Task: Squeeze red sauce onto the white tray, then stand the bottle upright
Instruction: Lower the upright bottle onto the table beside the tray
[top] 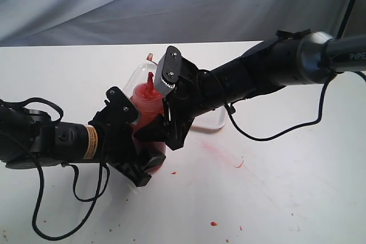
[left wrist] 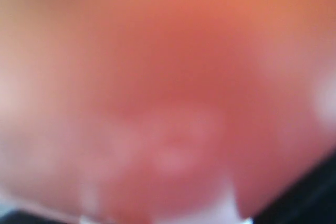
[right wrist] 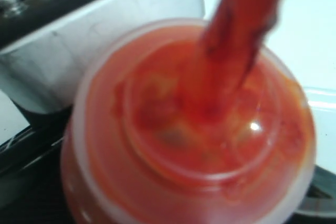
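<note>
Nearest the camera, red specks (top: pixel 213 223) are dotting the white tabletop (top: pixel 297 198), and a black cable (top: pixel 39 215) is looping down off the left arm (top: pixel 51 141), which is reaching in low from the left. The left jaws are gripping the lower half of the bottle (top: pixel 147 106), one side in front of it and one behind, set wide to take its girth. The left wrist view is giving only an orange-red blur, with the bottle sitting right at the lens.

The bottle is standing close to upright mid-tabletop, with its nozzle (top: pixel 150 79) pointing up. Its base is hiding behind the left jaws, so I cannot tell what it is resting on. Sauce (right wrist: pixel 168 129) is showing red through the cloudy top. Off to the right, a pinkish smear (top: pixel 229 155) is lying on the tabletop.

The right arm (top: pixel 286 61) is coming in from the far right. The right jaws are holding the bottle's upper part, also spread wide, and in the right wrist view a grey pad (right wrist: pixel 105 51) is lying against its shoulder.

Just behind, the tray (top: pixel 134 75) is peeking out, a rounded corner left of the bottle and a rim under the right arm. Whether the bottle is over it, I cannot tell. Beyond it all, a grey cloth (top: pixel 171 4) is hanging.
</note>
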{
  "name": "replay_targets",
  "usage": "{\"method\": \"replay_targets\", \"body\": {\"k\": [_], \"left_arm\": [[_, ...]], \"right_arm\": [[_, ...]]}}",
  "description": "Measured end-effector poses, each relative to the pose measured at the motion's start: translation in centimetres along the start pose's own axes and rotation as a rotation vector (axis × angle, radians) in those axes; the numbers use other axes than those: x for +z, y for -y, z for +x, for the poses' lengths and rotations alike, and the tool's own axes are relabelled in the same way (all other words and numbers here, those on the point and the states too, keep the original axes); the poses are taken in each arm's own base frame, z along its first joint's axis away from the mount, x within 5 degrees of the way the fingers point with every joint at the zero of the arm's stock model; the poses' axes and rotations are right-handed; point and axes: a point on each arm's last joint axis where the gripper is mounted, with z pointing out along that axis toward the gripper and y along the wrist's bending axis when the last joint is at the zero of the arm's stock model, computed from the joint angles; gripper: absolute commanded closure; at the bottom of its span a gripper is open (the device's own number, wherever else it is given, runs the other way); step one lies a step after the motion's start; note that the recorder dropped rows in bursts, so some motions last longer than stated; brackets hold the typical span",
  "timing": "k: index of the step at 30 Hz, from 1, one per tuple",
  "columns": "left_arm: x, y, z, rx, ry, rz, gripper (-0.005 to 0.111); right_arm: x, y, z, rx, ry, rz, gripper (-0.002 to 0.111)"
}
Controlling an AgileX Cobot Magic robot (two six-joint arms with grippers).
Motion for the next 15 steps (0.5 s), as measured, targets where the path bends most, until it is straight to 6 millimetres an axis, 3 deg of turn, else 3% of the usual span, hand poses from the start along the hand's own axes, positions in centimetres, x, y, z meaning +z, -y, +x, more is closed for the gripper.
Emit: {"method": "replay_targets", "body": {"k": [8,12,15], "left_arm": [[-0.02,-0.05,0.02,-0.001,0.000,-0.001,0.101],[-0.02,-0.05,0.02,-0.002,0.000,-0.001,0.081],[-0.02,-0.05,0.02,-0.002,0.000,-0.001,0.051]], "right_arm": [[-0.04,-0.04,-0.10,0.004,-0.006,0.004,0.054],[-0.04,-0.05,-0.10,0.004,-0.005,0.002,0.054],[-0.04,-0.06,-0.09,0.003,-0.006,0.002,0.054]]}}
